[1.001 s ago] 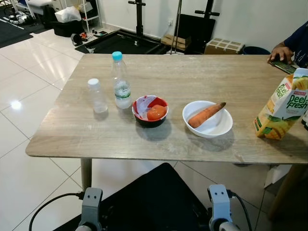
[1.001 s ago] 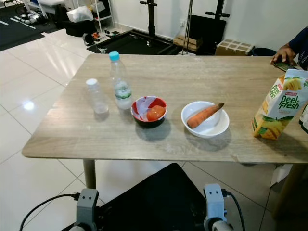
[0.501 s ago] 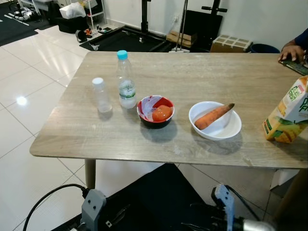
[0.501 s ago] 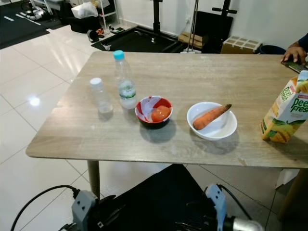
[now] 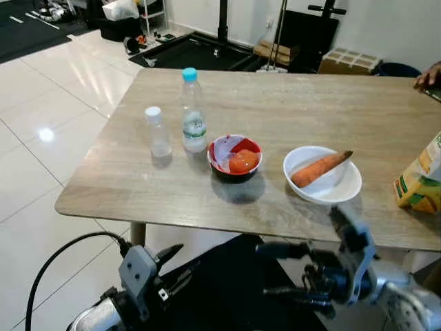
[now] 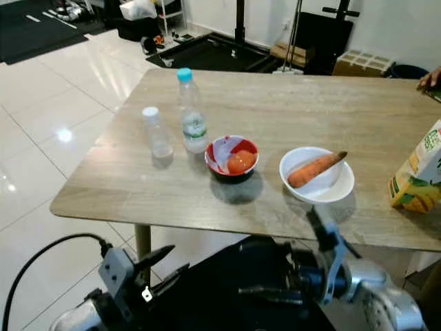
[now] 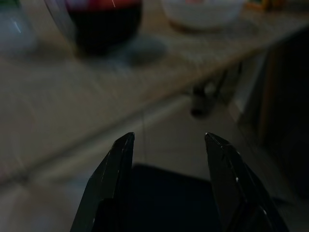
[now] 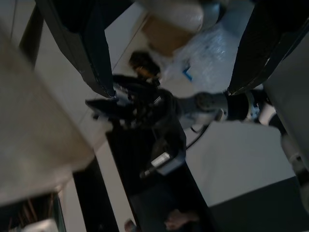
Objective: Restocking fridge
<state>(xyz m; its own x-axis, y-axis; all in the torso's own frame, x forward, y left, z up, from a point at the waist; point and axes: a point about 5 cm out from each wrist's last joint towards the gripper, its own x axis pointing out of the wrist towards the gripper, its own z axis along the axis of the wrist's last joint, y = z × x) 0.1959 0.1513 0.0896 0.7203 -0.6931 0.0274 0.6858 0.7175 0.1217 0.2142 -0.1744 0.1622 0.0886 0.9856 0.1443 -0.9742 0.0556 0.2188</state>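
On the wooden table (image 5: 289, 103) stand two bottles, two bowls and one carton. From left to right across the frame's middle: a small capped bottle (image 5: 158, 132), a taller water bottle (image 5: 193, 112), a red bowl (image 5: 235, 156) holding a tomato, a white bowl (image 5: 322, 183) holding one carrot (image 5: 321, 168), and a juice carton (image 5: 420, 183) at the right edge. The left gripper (image 5: 169, 263), lower left, and the right gripper (image 5: 286, 270), lower centre-right, both have fingers spread apart and hold nothing, below the table's near edge, well short of the food.

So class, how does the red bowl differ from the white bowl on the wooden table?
The red bowl is smaller and holds a tomato; the white bowl is wider, with a carrot leaning over its rim. Both are round and sit near the wooden table's front edge.
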